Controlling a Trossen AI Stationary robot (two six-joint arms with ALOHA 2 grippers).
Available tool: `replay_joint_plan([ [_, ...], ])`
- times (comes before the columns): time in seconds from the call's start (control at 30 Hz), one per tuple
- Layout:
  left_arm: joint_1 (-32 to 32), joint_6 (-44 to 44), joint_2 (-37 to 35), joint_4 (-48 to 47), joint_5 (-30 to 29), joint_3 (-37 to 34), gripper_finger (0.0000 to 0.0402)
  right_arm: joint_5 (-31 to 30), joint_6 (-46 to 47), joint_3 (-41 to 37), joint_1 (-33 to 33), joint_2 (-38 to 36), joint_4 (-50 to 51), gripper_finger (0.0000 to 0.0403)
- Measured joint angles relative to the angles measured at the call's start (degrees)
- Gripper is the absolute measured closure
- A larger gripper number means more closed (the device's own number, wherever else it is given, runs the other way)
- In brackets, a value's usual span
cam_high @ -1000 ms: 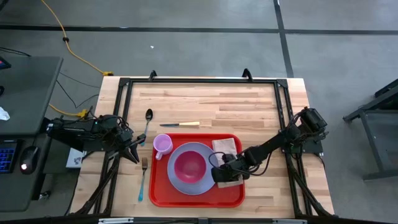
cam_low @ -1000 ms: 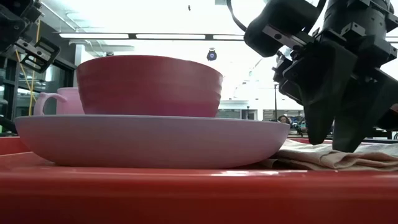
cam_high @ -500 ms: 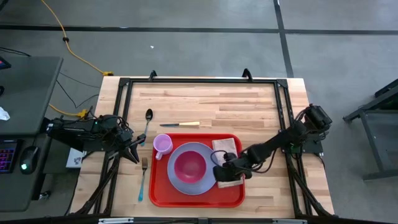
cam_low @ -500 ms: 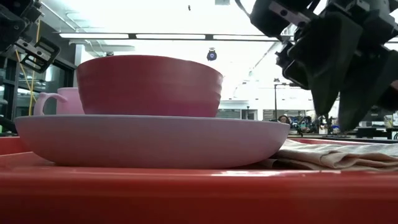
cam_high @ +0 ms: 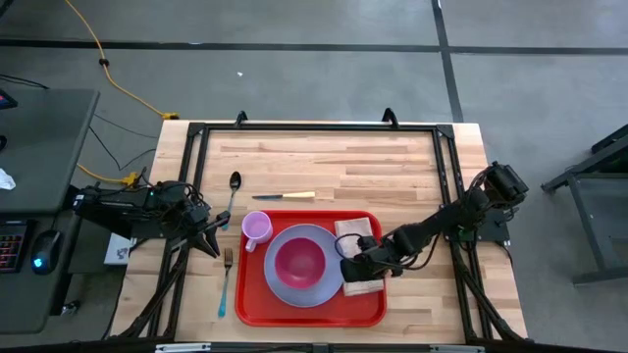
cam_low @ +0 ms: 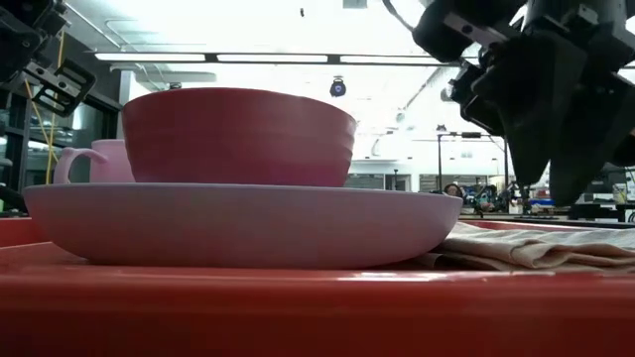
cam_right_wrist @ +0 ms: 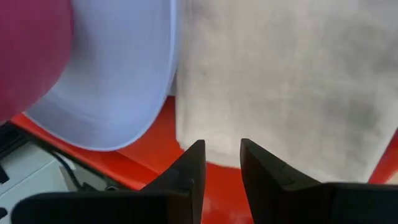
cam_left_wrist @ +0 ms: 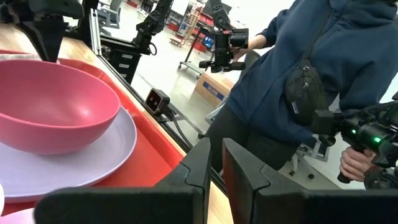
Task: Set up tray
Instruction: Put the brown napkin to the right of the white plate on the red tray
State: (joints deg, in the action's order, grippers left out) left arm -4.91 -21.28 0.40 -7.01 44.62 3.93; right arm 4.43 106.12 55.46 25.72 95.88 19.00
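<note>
On the near half of the wooden table [cam_high: 392, 157]: the red tray [cam_high: 309, 312], flat, carrying a lavender plate [cam_high: 294, 286] with a pink bowl [cam_high: 299, 261] seated in its middle, a small pink mug [cam_high: 256, 228] upright at the tray's far left corner, and a tan napkin [cam_high: 354, 231] lying along the tray's right side, its edge tucked just under the plate's rim. Right gripper [cam_high: 349, 266] poised just above the napkin, clear of the cloth in the low view, fingers [cam_right_wrist: 186, 171] a narrow gap apart, nothing between them. Left gripper [cam_high: 221, 224] off the tray's left edge, near the mug, fingers [cam_left_wrist: 199, 165] nearly together with a thin slit showing, holding nothing. Left of the tray: a fork [cam_high: 226, 279] and, farther back, a spoon [cam_high: 234, 188]. Behind the tray: a knife [cam_high: 285, 196] lying crosswise. Beyond the table, a person in a dark blue hoodie [cam_left_wrist: 311, 68].
</note>
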Motion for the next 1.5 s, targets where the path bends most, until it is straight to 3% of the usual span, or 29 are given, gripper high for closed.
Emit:
replay_joint_plan([
  [0.87, 0.0, -1.6, 0.0, 0.0, 0.0, 0.0, 0.0328, -2.4, -23.3, 0.0, -16.7, 0.0, 7.3, 0.0325],
  [1.5, 0.0, -3.1, 0.0, 0.0, 0.0, 0.0, 0.0328, -7.9, -28.7, 0.0, -20.2, 0.0, 12.8, 0.0325],
])
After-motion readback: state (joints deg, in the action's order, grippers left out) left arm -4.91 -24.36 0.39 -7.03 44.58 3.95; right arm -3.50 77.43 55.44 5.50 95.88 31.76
